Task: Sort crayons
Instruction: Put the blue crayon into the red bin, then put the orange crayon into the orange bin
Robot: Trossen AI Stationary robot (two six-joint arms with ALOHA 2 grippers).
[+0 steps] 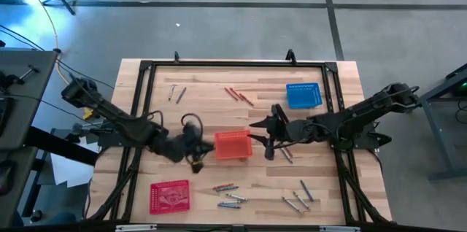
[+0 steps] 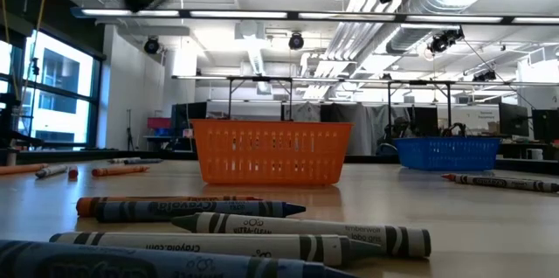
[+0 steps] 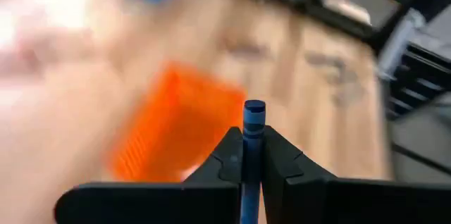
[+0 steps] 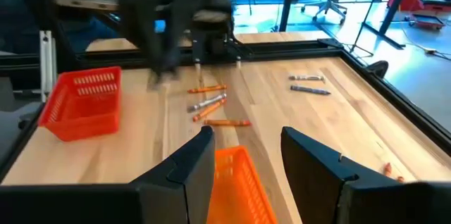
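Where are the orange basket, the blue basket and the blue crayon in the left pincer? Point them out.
orange basket (image 1: 233,145), high view, its middle.
blue basket (image 1: 303,95), high view, its middle.
blue crayon (image 3: 254,122), left wrist view, its upper end above the shut left pincer.

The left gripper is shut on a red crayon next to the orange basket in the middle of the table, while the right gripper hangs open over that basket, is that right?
Not quite: the crayon pinched in the left gripper is blue, not red, as the left wrist view shows. The rest holds: it is beside the orange basket mid-table, and the right gripper is open over that basket.
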